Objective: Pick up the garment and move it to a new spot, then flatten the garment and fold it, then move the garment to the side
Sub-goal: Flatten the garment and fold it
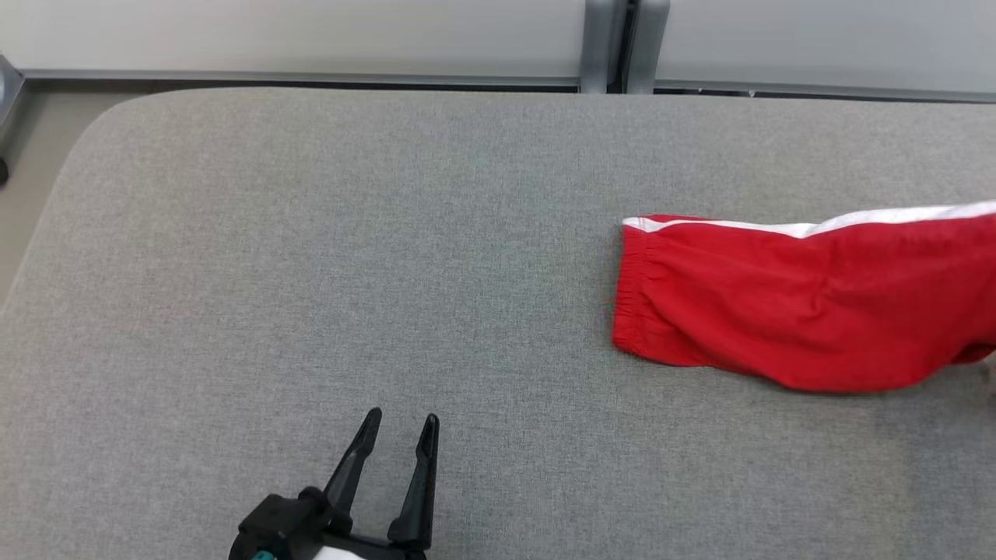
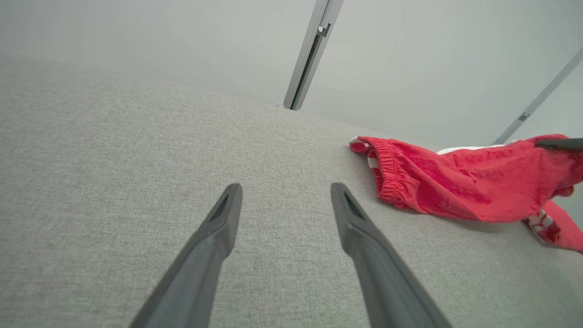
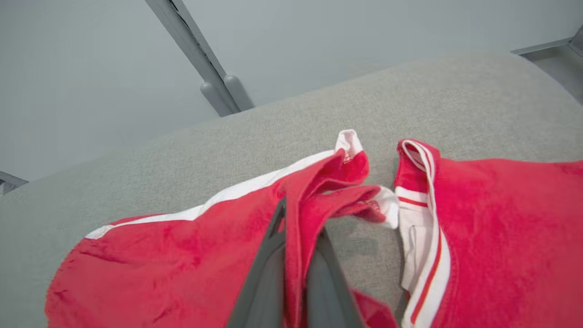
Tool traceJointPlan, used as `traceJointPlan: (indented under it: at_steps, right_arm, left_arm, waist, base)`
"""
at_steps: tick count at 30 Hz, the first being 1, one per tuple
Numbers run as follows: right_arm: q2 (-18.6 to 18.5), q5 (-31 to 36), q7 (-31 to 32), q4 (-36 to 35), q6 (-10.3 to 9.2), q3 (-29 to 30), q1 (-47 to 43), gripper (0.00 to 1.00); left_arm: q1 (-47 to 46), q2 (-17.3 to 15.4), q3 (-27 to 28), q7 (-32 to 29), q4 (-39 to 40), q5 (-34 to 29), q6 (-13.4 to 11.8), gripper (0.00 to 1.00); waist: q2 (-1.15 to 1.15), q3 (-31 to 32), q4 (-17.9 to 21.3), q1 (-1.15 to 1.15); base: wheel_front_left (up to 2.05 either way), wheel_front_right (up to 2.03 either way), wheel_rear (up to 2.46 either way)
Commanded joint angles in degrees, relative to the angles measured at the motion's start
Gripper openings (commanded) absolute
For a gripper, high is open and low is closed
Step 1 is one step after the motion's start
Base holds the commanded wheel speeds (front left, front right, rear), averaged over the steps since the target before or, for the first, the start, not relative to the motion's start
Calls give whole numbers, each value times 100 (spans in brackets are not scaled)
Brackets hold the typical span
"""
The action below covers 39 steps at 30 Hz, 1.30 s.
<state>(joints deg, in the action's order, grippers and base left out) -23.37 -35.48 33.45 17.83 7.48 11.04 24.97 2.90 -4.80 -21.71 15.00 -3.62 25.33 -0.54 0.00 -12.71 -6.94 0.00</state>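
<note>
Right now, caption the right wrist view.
Right tool shut on the red white-striped fabric garment atop a grey fabric tabletop.

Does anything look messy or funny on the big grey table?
Yes. The red fabric garment with white stripes lies rumpled on the grey padded table, not flat. Its edge is bunched up where the right arm's dark fingers pinch a fold.

Bright, even, diffuse light falls from overhead. The garment [image 1: 794, 311] throws only a thin soft shadow on the grey surface [image 1: 311, 272]. The wrist views bow straight lines near their edges, and the left one's far wall [image 2: 136, 41] looks hazy.
</note>
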Motion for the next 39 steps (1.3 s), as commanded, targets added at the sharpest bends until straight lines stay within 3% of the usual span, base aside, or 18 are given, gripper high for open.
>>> traceJointPlan:
  at_steps: [1,5,9,16,23,24,25,26,31,35,39]
  right_arm:
    - [8,-101,126,-311,3,-31,-33,0]
    - [221,-262,591,-1310,3,-393,-177,0]
    - [833,-125,947,-1860,3,-1000,-225,0]
    - [1815,525,614,-1143,3,-1530,154,0]
    - [2033,909,-139,266,3,-1482,681,0]
    - [2038,852,-200,386,4,-1570,706,3]
    - [2038,827,-312,481,3,-1641,745,42]
    - [2031,782,-424,560,3,-1703,771,100]
    - [2024,613,-1028,529,3,-2166,628,100]
    - [2012,702,-1579,-56,3,-2391,239,100]
    - [1519,993,-2299,-756,2,-2437,-412,100]
  left_arm:
    - [94,-1,29,22,-9,34,9,100]
    - [232,65,24,22,-25,38,1,100]
    - [130,109,-26,23,-49,44,46,100]
    - [-255,148,-225,22,-308,10,151,100]
    - [-470,176,-307,17,-564,111,164,100]
    - [-447,178,-299,17,-569,139,162,100]
    - [-417,178,-297,17,-573,154,155,100]
    - [-386,180,-295,17,-581,178,144,100]
    - [-247,176,-188,17,-620,203,116,100]
    - [-118,173,63,17,-629,107,108,100]
    - [76,163,466,17,-534,-2,75,100]
  waist:
    - [0,84,3,0]
    - [0,169,6,0]
    - [0,113,-22,0]
    - [0,-90,-326,0]
    - [0,-128,-775,0]
    - [0,-122,-787,0]
    - [0,-112,-789,0]
    - [0,-99,-782,0]
    - [0,82,-545,0]
    - [0,377,-255,0]
    - [0,743,74,0]
  base:
    - [0,0,0]
    - [0,0,0]
    - [0,0,0]
    - [0,0,0]
    - [0,0,0]
    - [0,0,0]
    - [0,0,0]
    - [0,0,0]
    - [0,0,0]
    - [0,0,0]
    - [0,0,0]
